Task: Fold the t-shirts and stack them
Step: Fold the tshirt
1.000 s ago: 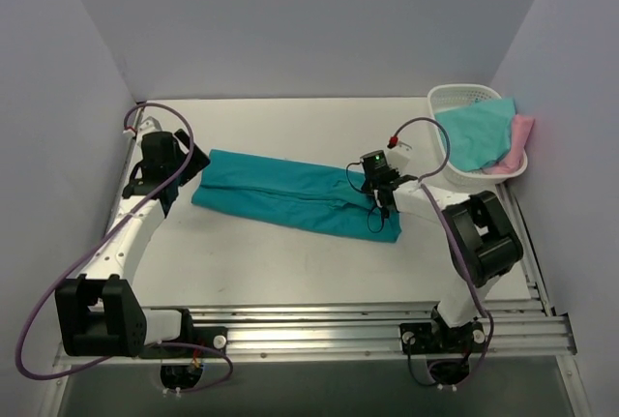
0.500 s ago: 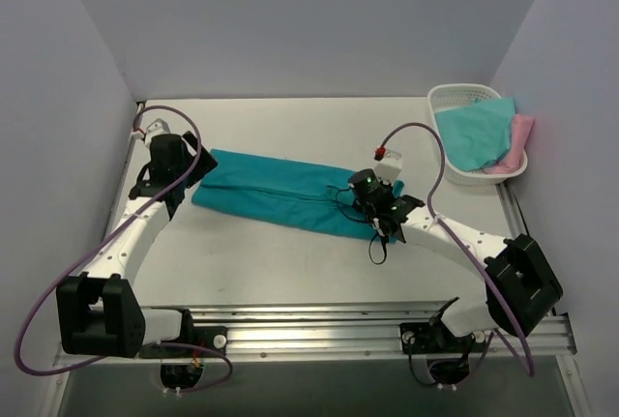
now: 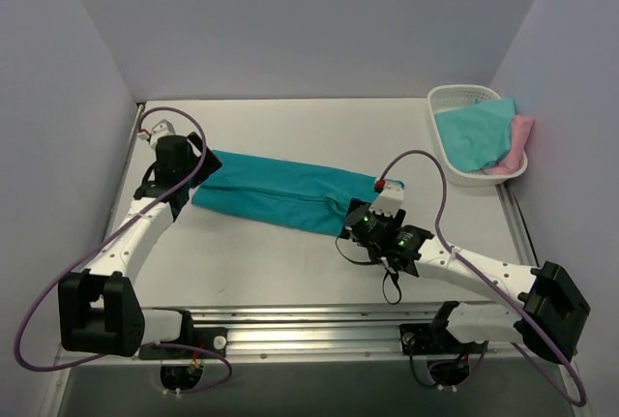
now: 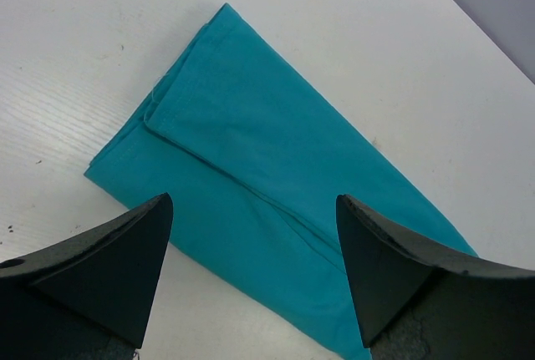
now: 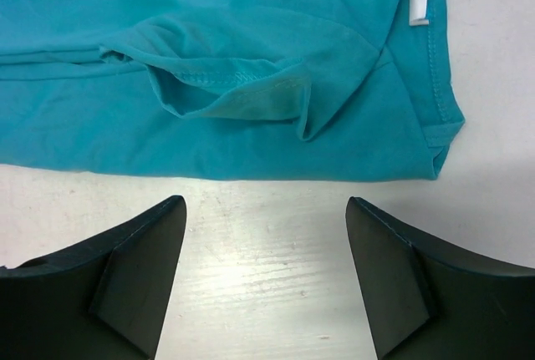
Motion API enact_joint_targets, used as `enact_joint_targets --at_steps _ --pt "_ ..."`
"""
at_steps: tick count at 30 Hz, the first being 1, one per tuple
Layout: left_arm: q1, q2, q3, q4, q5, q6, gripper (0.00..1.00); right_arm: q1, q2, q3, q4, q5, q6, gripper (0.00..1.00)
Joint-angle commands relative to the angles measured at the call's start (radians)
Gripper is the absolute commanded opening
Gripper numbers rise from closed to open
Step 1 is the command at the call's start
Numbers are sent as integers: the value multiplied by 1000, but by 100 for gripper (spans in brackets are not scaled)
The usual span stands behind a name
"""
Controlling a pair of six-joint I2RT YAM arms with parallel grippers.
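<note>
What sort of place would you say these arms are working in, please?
Probably a robotics lab test cell: plain walls box in a white table holding a teal t-shirt and a white basket; the left arm and right arm are bolted to a metal rail.

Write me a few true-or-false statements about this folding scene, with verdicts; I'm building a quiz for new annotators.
1. The teal t-shirt lies on the table as a long, narrow strip. True.
2. The right gripper is shut on the teal t-shirt's edge. False: its jaws are open with only bare table between them, and the cloth lies just beyond the fingertips.
3. The aqua t-shirt and the pink t-shirt are in the white basket. True.
4. The left gripper grips the strip's end. False: it is open over that end and holds nothing.
</note>
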Motion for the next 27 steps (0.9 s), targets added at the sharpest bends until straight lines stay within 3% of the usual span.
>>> enact_joint_targets --at_steps 1,5,8,9,12,15,19,22,23,27 --pt "-26 36 17 86 -4 -4 88 13 8 80 -45 108 24 73" --pt "-66 165 93 258 168 92 89 -6 100 193 -19 147 -51 69" --pt "-144 367 257 219 361 168 89 -20 119 255 14 124 -85 61" --pt "-173 419 399 168 389 226 89 -21 117 259 22 115 -90 59" --pt "-279 608 653 54 464 303 88 -17 93 250 25 125 -79 38" --pt "-348 754 788 15 538 303 88 -12 42 207 18 127 -70 13" --pt "-434 930 1028 -83 639 327 84 -4 -30 174 -35 165 -38 7" --pt "-488 1005 1129 -185 724 343 68 0 -97 157 -79 199 -21 7" --pt "-502 1006 1122 -190 716 352 56 0 -126 152 -91 205 -19 7" --pt "-566 928 972 -127 698 346 47 0 -183 149 -151 239 -9 7"
